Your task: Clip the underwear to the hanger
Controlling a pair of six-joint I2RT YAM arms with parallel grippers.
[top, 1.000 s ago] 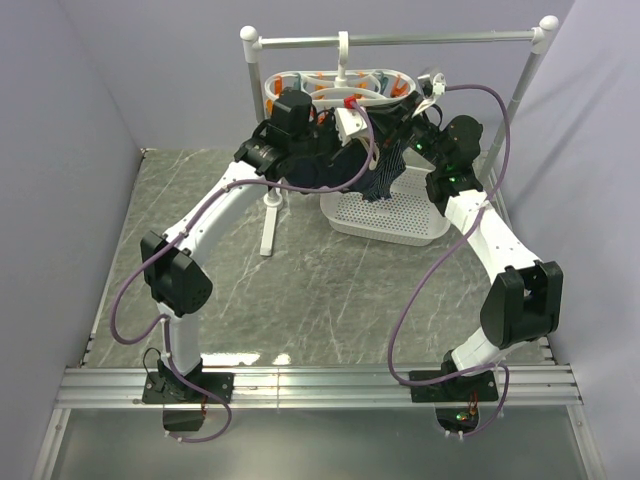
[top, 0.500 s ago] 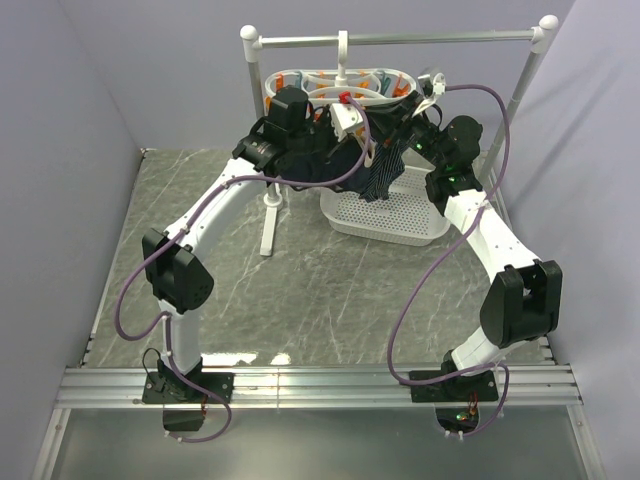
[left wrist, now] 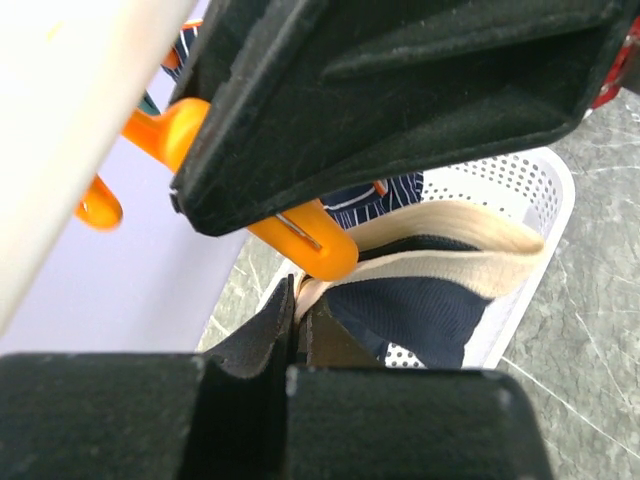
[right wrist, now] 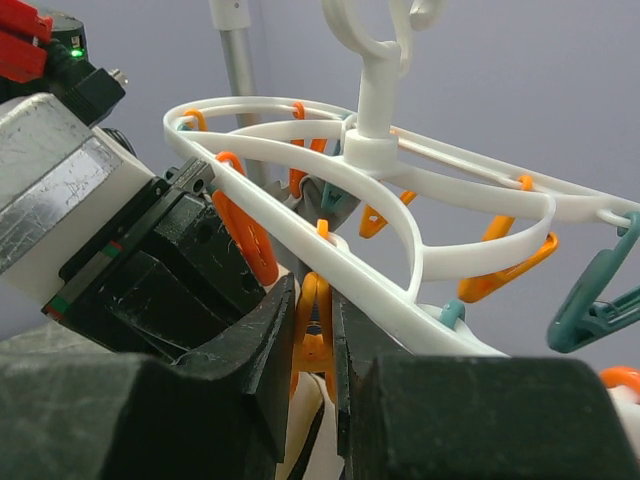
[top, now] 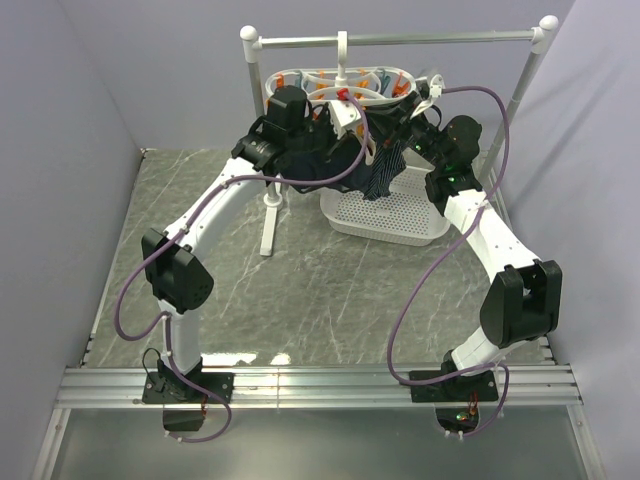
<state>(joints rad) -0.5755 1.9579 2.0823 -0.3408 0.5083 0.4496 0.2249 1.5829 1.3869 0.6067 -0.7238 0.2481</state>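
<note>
The white looped hanger point(top: 335, 82) hangs by its hook from the rail, with orange and teal clothespins under it. My left gripper point(top: 345, 120) is just below it, shut on the underwear point(left wrist: 430, 300), pinching the beige waistband point(left wrist: 450, 250) at its edge beside an orange clothespin point(left wrist: 300, 235). In the left wrist view the jaws point(left wrist: 297, 300) are closed tight on the fabric. My right gripper point(top: 397, 125) is shut on an orange clothespin point(right wrist: 320, 330) under the hanger's rim point(right wrist: 400, 270), squeezing it. The waistband point(right wrist: 312, 425) shows right below that pin.
A navy pinstriped cloth point(top: 380, 172) hangs from the hanger over the white perforated basket point(top: 400, 220). The grey rail stand point(top: 400, 40) spans the back, its left post point(top: 268, 215) beside my left arm. Purple walls close in on both sides.
Both grippers have barely moved at the hanger, holding the underwear up against the clothespins. The pinstriped cloth has swung a little.
</note>
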